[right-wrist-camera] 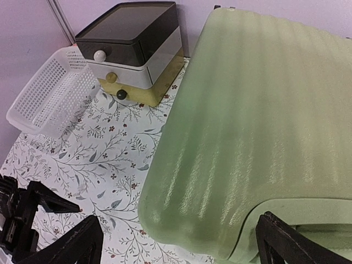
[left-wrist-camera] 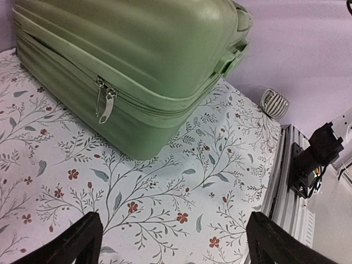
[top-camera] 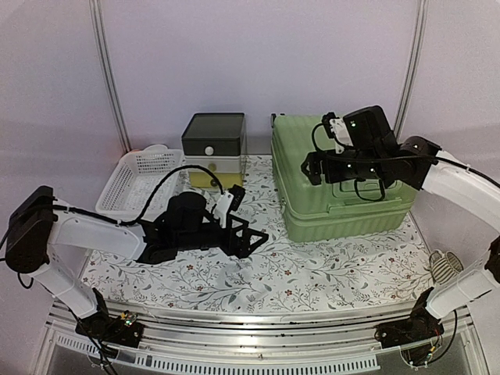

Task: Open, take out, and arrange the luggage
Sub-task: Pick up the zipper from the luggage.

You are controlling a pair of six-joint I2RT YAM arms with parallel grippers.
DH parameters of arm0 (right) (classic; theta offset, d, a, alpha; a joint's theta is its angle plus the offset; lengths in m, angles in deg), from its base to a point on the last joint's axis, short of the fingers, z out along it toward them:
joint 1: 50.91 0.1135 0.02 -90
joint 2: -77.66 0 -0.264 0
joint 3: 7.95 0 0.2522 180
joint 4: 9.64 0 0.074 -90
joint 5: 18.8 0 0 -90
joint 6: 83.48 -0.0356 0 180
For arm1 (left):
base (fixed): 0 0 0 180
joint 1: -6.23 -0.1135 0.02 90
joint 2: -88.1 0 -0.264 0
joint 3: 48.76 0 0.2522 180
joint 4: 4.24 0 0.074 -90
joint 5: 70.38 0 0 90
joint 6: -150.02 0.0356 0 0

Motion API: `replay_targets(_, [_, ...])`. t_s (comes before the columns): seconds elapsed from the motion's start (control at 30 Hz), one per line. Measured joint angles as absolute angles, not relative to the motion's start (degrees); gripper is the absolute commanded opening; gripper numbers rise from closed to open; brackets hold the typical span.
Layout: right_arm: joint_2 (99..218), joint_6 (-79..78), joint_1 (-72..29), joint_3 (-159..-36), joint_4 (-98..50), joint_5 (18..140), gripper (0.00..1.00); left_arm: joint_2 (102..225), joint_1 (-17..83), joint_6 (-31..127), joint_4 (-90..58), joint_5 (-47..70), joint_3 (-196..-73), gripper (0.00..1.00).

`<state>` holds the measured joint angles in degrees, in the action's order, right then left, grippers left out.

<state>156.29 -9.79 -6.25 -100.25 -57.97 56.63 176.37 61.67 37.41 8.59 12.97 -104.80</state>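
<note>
The luggage [top-camera: 344, 215] is a large light-green ribbed suitcase lying flat and closed on the right of the floral tablecloth. In the left wrist view its near corner [left-wrist-camera: 137, 55] shows a zipped seam with two metal zipper pulls [left-wrist-camera: 105, 104] hanging side by side. My left gripper [top-camera: 254, 238] sits low over the cloth, left of the suitcase and pointing toward it, open and empty [left-wrist-camera: 176, 245]. My right gripper [top-camera: 312, 168] hovers above the suitcase's top left part, open with nothing between its fingers [right-wrist-camera: 176, 242]; the ribbed lid [right-wrist-camera: 258, 110] lies below it.
A dark-lidded white-and-yellow drawer box [top-camera: 213, 144] stands at the back centre, left of the suitcase. A white mesh basket [top-camera: 137, 180] lies tilted at the back left. A small striped object [top-camera: 445, 266] sits near the right edge. A metal rail [top-camera: 258, 328] runs along the front.
</note>
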Motion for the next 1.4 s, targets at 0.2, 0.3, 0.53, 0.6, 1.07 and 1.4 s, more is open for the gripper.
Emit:
replay_targets(0.2, [157.8,-7.3,-9.2,-104.7,-59.5,55.8,0.99,176.3,61.7,39.2,10.2,12.6,-105.7,0.92])
replay_targets(0.3, [158.2,-6.6,-10.4,-105.0,-59.9,55.2,0.99,176.3,61.7,40.4,11.7,12.6,-105.4,0.92])
replay_targets(0.53, [158.3,-6.1,-11.6,-105.0,-60.9,55.2,0.99,176.6,61.7,41.7,16.7,12.6,-103.3,0.91])
replay_targets(0.6, [158.3,-6.1,-11.6,-105.0,-61.2,55.3,0.99,177.4,61.7,42.1,18.3,12.5,-103.3,0.91])
replay_targets(1.07, [155.4,-6.2,-11.6,-102.7,-62.5,56.4,0.99,182.5,61.7,43.5,25.6,11.0,-103.1,0.89])
replay_targets(1.4, [153.1,-6.4,-11.6,-101.5,-63.3,56.6,0.99,184.9,61.7,44.2,30.8,11.0,-102.9,0.87])
